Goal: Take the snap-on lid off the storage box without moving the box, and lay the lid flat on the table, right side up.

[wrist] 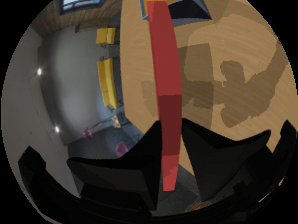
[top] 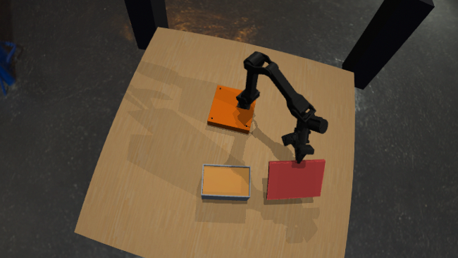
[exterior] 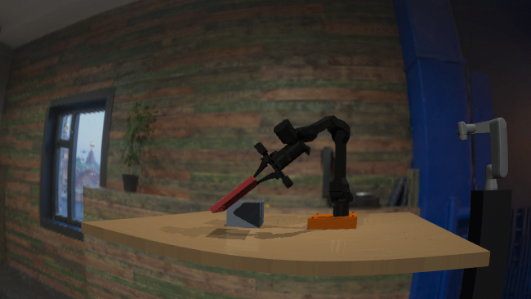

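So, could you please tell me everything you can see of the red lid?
The red lid is a flat, plain rectangular panel, plastic-looking. The tool is shut on one edge. It hangs in the air, tilted with its free end lower, beside the open storage box, off the table. Only the fingers touch it.

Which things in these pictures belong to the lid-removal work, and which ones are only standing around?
Belongs to the job:
- red lid, held tilted by one edge, off the box
- storage box, open, on the table
- gripper, shut on the lid
- table, where the lid must lie flat

Only standing around:
- orange base plate under the arm
- potted plant
- window
- grey arm on the black stand
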### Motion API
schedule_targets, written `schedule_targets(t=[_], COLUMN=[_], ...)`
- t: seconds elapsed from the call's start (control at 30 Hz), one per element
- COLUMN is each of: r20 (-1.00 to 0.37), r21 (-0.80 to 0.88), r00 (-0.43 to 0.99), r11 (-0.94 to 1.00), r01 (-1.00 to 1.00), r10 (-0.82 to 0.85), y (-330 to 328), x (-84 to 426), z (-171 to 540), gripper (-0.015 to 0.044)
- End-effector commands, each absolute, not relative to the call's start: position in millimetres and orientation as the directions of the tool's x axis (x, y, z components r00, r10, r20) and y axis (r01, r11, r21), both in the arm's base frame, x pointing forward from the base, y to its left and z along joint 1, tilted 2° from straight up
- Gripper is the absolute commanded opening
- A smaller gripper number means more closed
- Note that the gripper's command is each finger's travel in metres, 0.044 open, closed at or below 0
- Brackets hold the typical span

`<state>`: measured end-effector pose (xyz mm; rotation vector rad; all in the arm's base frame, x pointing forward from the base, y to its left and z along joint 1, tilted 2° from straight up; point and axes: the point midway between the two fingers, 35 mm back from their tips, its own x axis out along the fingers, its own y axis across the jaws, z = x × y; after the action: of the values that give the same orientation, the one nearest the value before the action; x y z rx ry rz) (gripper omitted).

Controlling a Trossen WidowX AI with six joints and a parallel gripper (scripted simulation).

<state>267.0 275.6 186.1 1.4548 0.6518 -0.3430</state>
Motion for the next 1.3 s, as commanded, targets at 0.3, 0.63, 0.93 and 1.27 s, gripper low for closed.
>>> schedule_targets(t=[0.3,0.63,0.93,1.27], r20=[-0.600,-0.600,-0.600,-0.600], r21=[0.800,0.800,0.800,0.800], r00=[0.783,0.783,0.783,0.783], r11=[0.116,0.116,0.116,0.116], r01=[0.588,0.588,0.588,0.588], r10=[0.165,0.165,0.165,0.165], y=[275,275,275,275], x=[267,268,268,269], z=[173,165,158,150], gripper=[0.0000,0.0000,0.0000,0.0000])
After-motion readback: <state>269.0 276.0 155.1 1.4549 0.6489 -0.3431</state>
